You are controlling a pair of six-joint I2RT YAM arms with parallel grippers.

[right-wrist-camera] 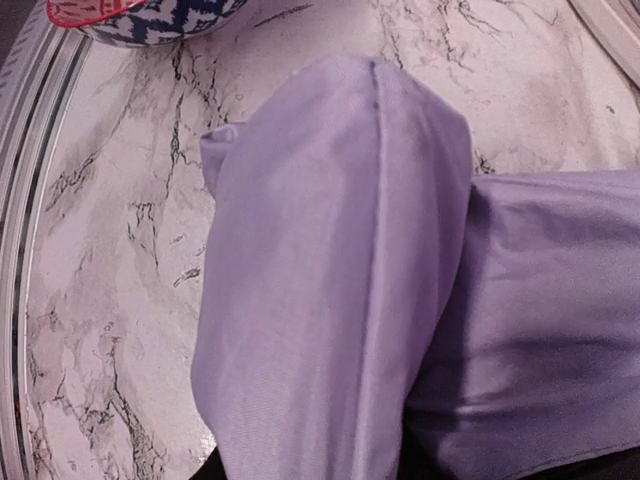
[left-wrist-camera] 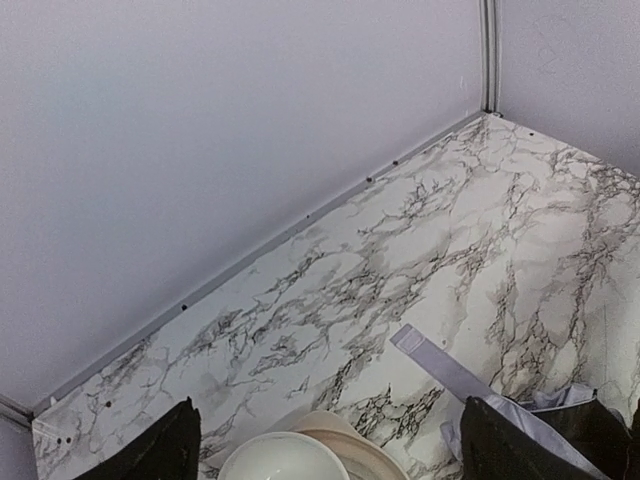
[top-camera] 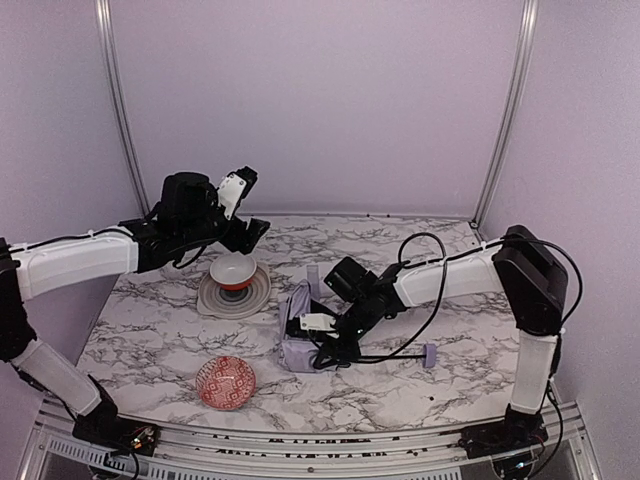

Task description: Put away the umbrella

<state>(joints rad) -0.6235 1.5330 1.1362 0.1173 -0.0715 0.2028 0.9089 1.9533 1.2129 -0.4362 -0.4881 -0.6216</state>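
Checking progress, I use the red patterned bowl (top-camera: 225,382) as the reference point.

1. Location: the umbrella (top-camera: 298,332) lies on the marble table (top-camera: 150,340), just to the right of the red patterned bowl and slightly beyond it. Its lavender canopy is bunched in a loose heap. The black shaft (top-camera: 385,355) runs out to the right, away from that bowl, and ends at the knob handle (top-camera: 429,354).
2. Right gripper (top-camera: 325,340): it is down on the canopy heap, on the side away from the red patterned bowl. My wrist view is filled with fabric, so I cannot tell whether the jaws are closed on it.
3. Left gripper (top-camera: 252,233): it is raised well beyond the red patterned bowl, over a white bowl (top-camera: 232,268). The fingers (left-wrist-camera: 150,455) are spread wide and hold nothing.
4. Closure strap (left-wrist-camera: 440,365): it lies flat and unfastened on the table.

My assessment is that the task is at an early to middle stage. The canopy is gathered, but the shaft looks extended, the fabric is not wrapped and the strap is not closed.
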